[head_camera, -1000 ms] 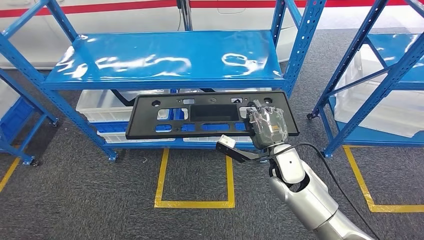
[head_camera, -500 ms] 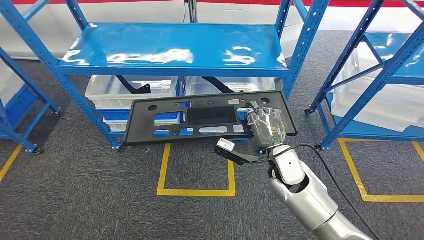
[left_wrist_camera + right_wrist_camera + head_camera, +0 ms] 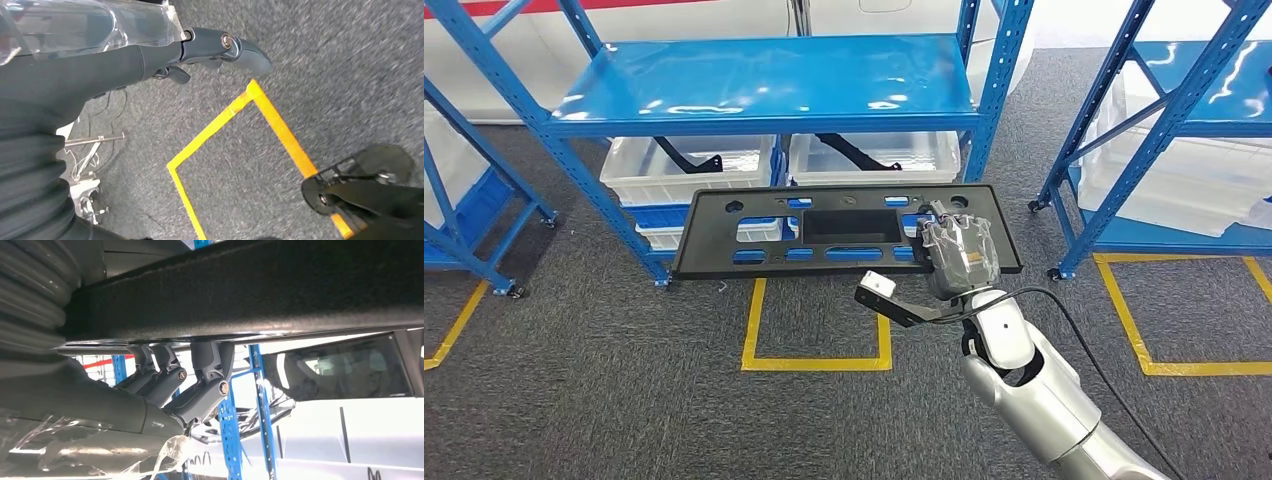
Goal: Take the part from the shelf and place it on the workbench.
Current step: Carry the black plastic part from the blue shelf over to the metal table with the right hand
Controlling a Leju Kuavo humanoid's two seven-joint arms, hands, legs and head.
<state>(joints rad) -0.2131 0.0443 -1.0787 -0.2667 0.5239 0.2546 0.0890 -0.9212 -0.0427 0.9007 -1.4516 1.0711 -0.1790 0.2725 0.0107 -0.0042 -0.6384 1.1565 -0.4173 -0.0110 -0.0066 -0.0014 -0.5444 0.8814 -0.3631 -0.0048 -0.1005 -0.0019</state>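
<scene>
From the head view, the right hand (image 3: 960,255) grips the right end of the long black part (image 3: 824,232), held level in the air near the blue shelf (image 3: 764,85), above the grey floor (image 3: 604,380). At the right wrist, fingers (image 3: 200,390) curl under the part's edge. At the left wrist, the left hand (image 3: 150,55) holds nothing, fingers extended.

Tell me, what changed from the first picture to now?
The whole view shifted: the shelf and the yellow floor squares sit differently in the picture, so the camera moved, not the things. More of the white bins under the shelf shows. The right hand still grips the black part by its right end, in the same spot of the picture. Nothing was let go.
</scene>
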